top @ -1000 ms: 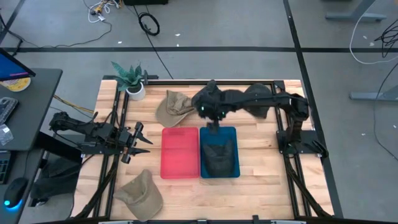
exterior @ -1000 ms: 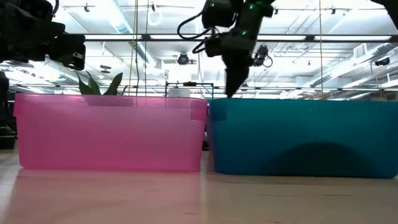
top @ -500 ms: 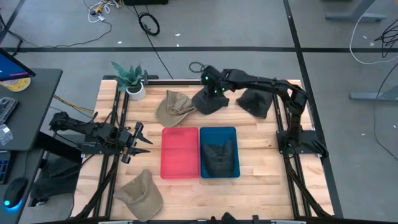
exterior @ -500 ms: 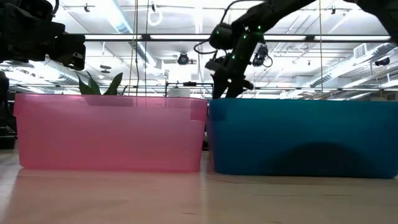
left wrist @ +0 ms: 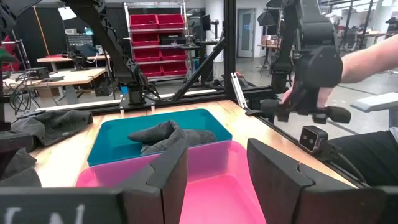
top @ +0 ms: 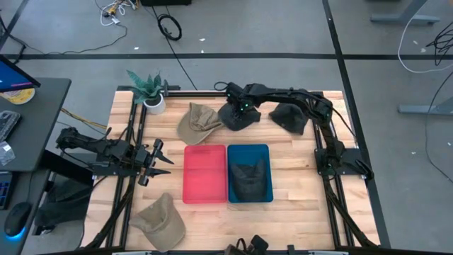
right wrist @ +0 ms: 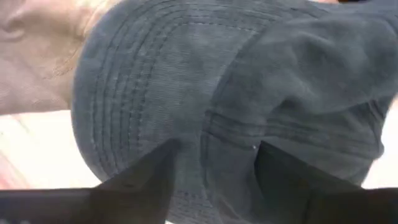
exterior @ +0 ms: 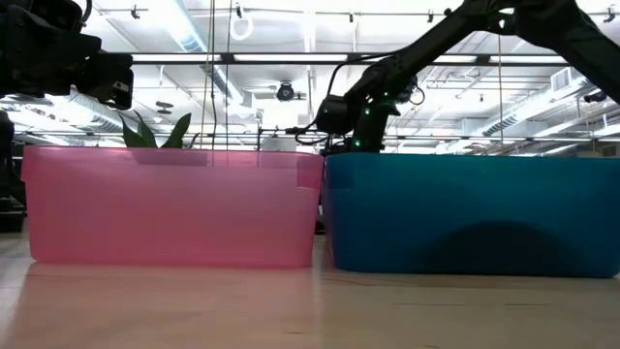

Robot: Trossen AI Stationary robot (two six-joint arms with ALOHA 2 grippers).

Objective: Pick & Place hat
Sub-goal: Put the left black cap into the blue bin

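- High and right wrist views together show the right gripper (right wrist: 208,177), fingers apart, on a dark hat (right wrist: 249,93) behind the blue bin (top: 249,173).
- Left gripper (left wrist: 217,171) parted, idle.

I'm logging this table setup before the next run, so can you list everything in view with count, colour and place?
Dark hats: three; one in the blue bin, one at the table's far edge under the right gripper, one further right.
Tan hats: two; one far side, left of the dark hat, one at the near left corner.
Pink bin: one, mid-table, holds no hat.
Blue bin: one, touching the pink bin's right side.
Potted plant: one, green in a white pot, far left corner.
Table: one, light wood.
Person's arm: one, seen past the table in the left wrist view.
Left gripper: waiting left of the pink bin, fingers open.
Right gripper: fingers open over the dark hat.
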